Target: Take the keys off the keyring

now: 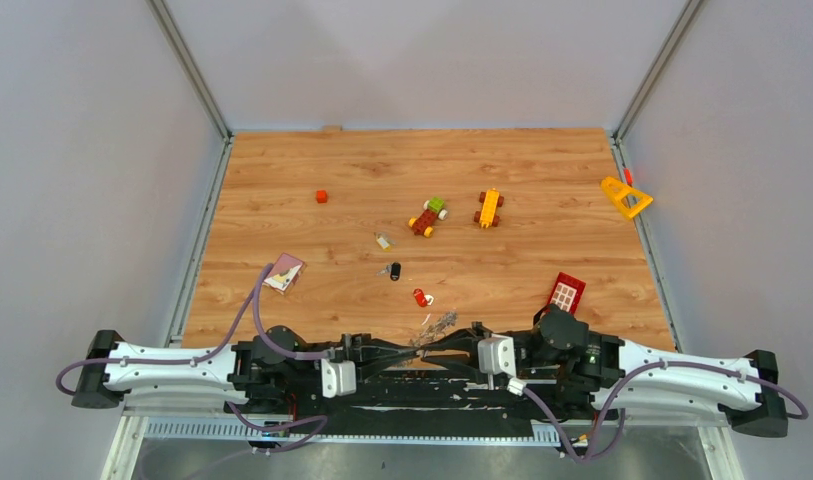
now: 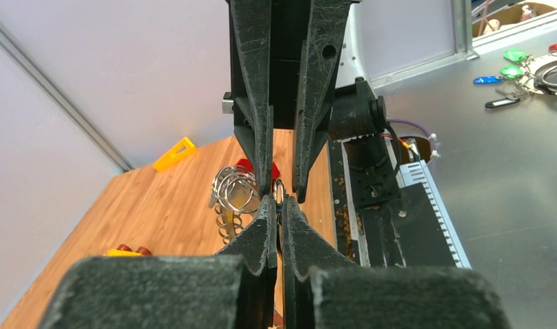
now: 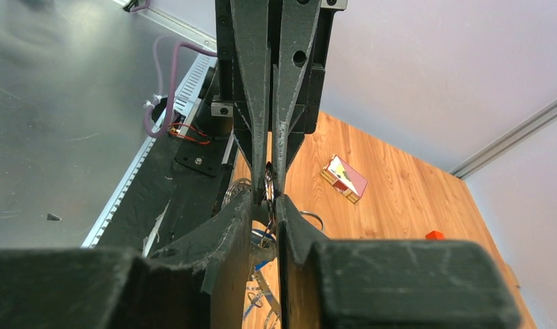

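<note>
The keyring (image 1: 437,325) hangs above the table's near edge, between my two grippers. My left gripper (image 1: 422,345) is shut on its thin edge; in the left wrist view its fingertips (image 2: 277,205) pinch the wire beside silver coils (image 2: 234,186). My right gripper (image 1: 450,338) meets it head-on. Its jaws stand a little apart, closing round the ring (image 3: 268,190), with a blue key (image 3: 262,238) hanging between them. Three loose keys lie on the wood: a black one (image 1: 394,270), a red one (image 1: 422,297) and a pale one (image 1: 384,241).
Two toy block vehicles (image 1: 428,216) (image 1: 489,208) and a small red cube (image 1: 321,196) sit mid-table. A yellow triangle (image 1: 625,197) lies at the far right edge. A red block (image 1: 566,292) is near the right arm and a pink box (image 1: 284,272) near the left.
</note>
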You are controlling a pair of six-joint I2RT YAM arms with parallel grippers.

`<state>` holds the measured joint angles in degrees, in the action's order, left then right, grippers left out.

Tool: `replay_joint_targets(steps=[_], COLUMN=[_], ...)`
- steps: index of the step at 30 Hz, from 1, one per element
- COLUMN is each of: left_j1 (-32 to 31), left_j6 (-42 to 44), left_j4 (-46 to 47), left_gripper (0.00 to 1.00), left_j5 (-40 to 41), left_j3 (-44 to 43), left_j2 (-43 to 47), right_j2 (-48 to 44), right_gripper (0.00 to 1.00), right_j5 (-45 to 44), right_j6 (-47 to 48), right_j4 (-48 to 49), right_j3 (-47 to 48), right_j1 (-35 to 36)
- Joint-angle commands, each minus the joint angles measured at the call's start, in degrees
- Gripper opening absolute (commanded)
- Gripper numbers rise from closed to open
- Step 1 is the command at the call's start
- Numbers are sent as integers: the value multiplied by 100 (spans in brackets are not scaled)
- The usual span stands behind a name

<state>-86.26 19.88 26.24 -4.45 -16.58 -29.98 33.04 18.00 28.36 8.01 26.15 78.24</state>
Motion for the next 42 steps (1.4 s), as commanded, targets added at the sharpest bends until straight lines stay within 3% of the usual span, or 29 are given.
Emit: replay_joint_targets(steps=[1, 8, 15, 20, 30, 42], left_j1=[-23, -22, -23, -23, -23, -23], left_j6=[53, 69, 82, 79, -75, -384], left_j4=[444, 457, 596, 621, 656, -303], left_gripper=[0, 0, 0, 0, 0, 40], left_j5=[-157, -32, 230, 293, 601, 900], left_j3=[-204, -190, -67, -48, -47, -633], left_j2=[27, 42, 243, 250, 178, -114], right_j2=[98, 153, 20, 60, -22, 332], right_gripper=[20, 13, 13, 0, 0, 0], right_j5=[-218, -254, -313, -339, -244, -888], right_j6=[-114, -100, -113, -108, -113, -506], right_j4=[129, 29, -43, 83, -139, -2084], right_j3=[-34, -11, -81, -103, 53, 1243], right_j1=[-3, -2, -7, -2, -6, -3])
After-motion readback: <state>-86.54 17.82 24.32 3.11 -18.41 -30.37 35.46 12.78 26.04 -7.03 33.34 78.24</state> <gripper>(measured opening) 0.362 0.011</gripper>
